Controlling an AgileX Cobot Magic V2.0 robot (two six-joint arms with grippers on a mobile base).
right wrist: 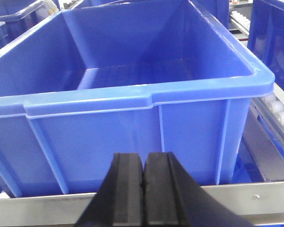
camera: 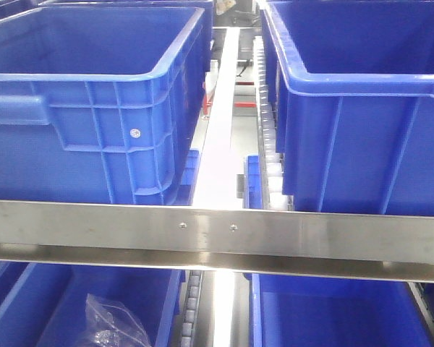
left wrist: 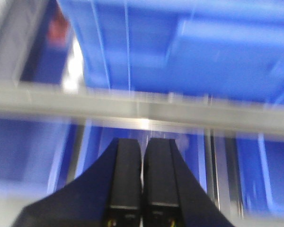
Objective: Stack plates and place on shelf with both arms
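The plates are out of view in all three views. My left gripper point(left wrist: 142, 142) is shut with nothing between its black fingers, pointing at a metal shelf rail point(left wrist: 142, 111) with blue bins behind and below; that view is blurred by motion. My right gripper point(right wrist: 143, 157) is also shut and empty, held just in front of a large blue bin point(right wrist: 132, 94) that sits on the shelf behind a metal rail point(right wrist: 38, 208). Neither gripper shows in the front view.
Two big blue bins point(camera: 94, 108) point(camera: 362, 108) sit on the upper shelf level, with a white divider strip point(camera: 220, 123) and a roller track point(camera: 269, 130) between them. A steel crossbar point(camera: 217, 231) runs across the front. Lower bins point(camera: 72, 303) hold a clear plastic bag point(camera: 116, 322).
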